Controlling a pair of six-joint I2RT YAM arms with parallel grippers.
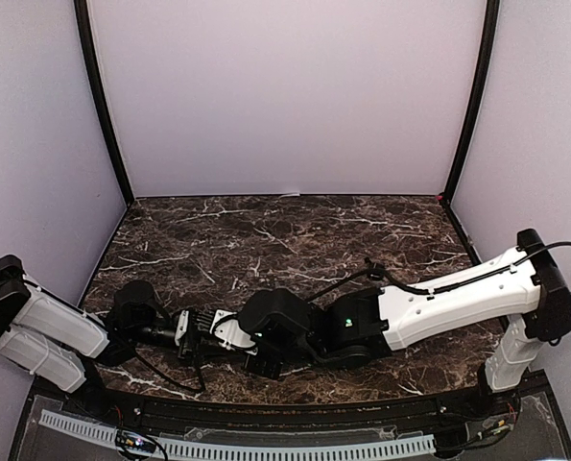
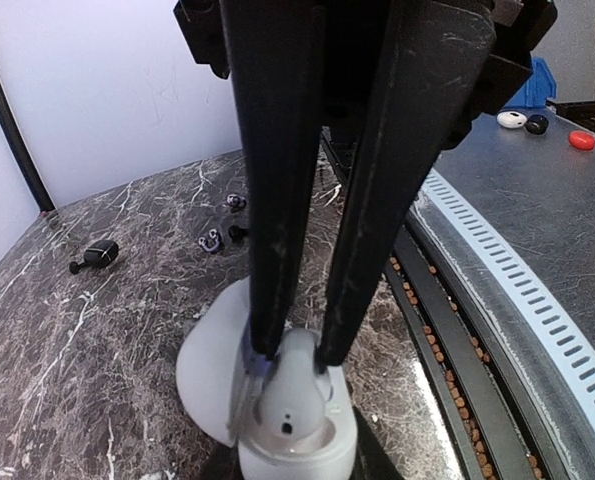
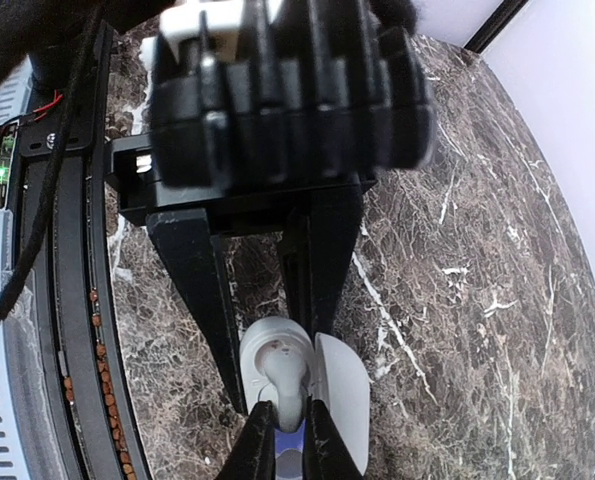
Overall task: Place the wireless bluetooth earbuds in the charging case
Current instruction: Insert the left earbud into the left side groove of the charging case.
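Observation:
A white charging case is held above the marble with its lid swung open to the left. My left gripper is shut on the case, one long black finger on each side of it. A white earbud stands in the case's well, head down and stem up. My right gripper is shut on that stem from above. The right wrist view shows the same grip on the earbud, with the lid to the right. In the top view both grippers meet near the table's front and hide the case.
Loose earbuds lie farther out on the marble: a dark one, a purple one and two small dark ones. The table's front edge and a slotted white rail run close beside the case. Small objects sit beyond the rail.

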